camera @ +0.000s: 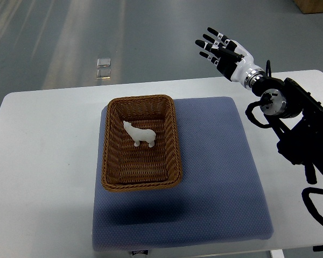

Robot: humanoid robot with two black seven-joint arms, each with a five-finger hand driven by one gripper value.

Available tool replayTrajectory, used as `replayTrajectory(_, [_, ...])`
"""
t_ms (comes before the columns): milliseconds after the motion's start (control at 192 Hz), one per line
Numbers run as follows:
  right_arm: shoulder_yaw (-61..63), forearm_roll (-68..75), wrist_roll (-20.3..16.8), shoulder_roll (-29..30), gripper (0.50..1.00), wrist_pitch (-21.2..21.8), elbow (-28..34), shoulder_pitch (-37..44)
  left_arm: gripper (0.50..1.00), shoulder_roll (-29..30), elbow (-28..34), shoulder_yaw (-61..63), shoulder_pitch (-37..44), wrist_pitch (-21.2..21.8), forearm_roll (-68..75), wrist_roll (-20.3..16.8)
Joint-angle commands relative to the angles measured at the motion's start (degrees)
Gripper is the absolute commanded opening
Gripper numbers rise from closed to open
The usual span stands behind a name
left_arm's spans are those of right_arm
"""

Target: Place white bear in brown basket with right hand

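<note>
A small white bear (140,134) stands upright inside the brown wicker basket (110,156), near its middle. The basket sits on the left part of a blue-grey mat (220,177). My right hand (220,51) is raised beyond the table's far right edge, well away from the basket, with its fingers spread and holding nothing. Its dark arm (296,123) comes in from the right edge. My left arm does not show.
The mat lies on a white table (43,161). Grey floor lies beyond the far edge, with a small clear object (103,68) on it. A brown box corner (315,5) shows at the top right.
</note>
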Motion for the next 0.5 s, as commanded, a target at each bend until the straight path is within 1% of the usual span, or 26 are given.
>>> replayTrajectory(0, [0.1,8.3,4.0,0.0,0.926,0.0,-0.6,-1.4,1.0,0.0,0.0,0.0,0.0,-0.4,0.1,0.1])
replayTrajectory(94, [0.0,11.3,6.4,0.3,0.926,0.0,-1.5,-1.8,1.0,0.0,0.0,0.0,0.0,-0.4,0.0,0.1])
replayTrajectory(229, [0.1,11.4,6.9,3.6,0.926,0.1,-3.6,-1.9,1.0,0.0,0.0,0.0,0.0,-0.4,0.1,0.1])
replayTrajectory(364, [0.1,11.5,9.8,4.6,0.926,0.5,-4.9,-3.0,1.0,0.0,0.0,0.0,-0.2,-0.4,0.1,0.1])
replayTrajectory(499, [0.1,11.5,10.3,4.9,0.926,1.3,-6.2,-3.1,1.0,0.0,0.0,0.0,-0.2,-0.4,0.1,0.1])
